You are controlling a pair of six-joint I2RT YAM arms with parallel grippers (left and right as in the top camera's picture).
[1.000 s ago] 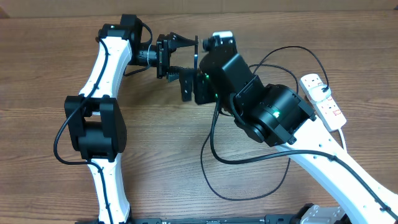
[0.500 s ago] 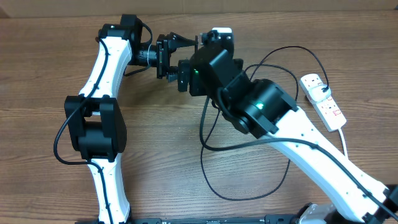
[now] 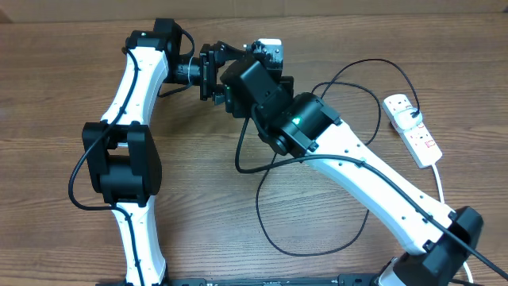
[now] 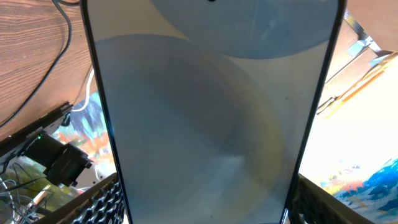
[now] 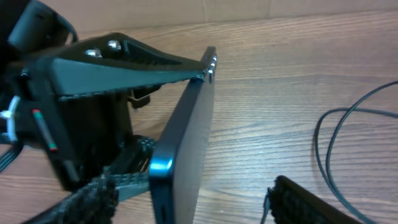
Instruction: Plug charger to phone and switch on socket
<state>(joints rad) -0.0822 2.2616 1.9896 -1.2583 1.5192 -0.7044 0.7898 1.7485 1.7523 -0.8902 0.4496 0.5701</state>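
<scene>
The phone [image 4: 211, 112] fills the left wrist view, and my left gripper [image 4: 205, 208] is shut on its two long edges. In the right wrist view the phone [image 5: 186, 137] stands on edge above the table. Its lower end lies between the fingers of my right gripper [image 5: 199, 205], which is open, with a gap on the right side. From overhead, my right gripper [image 3: 238, 94] covers the phone next to my left gripper [image 3: 226, 67]. The charger [image 3: 317, 202] loops across the table to the socket [image 3: 413, 131] at the right. Its plug tip is hidden.
The socket's thick white cord [image 3: 441, 181] runs toward the front right. Black cable loops [image 5: 318, 144] lie on the wood right of the phone. My right arm [image 3: 373, 183] crosses the table diagonally over part of the cable.
My right arm has swung left, bringing its gripper around the phone's end, and its jaws have narrowed. The left arm and the phone have stayed still.
</scene>
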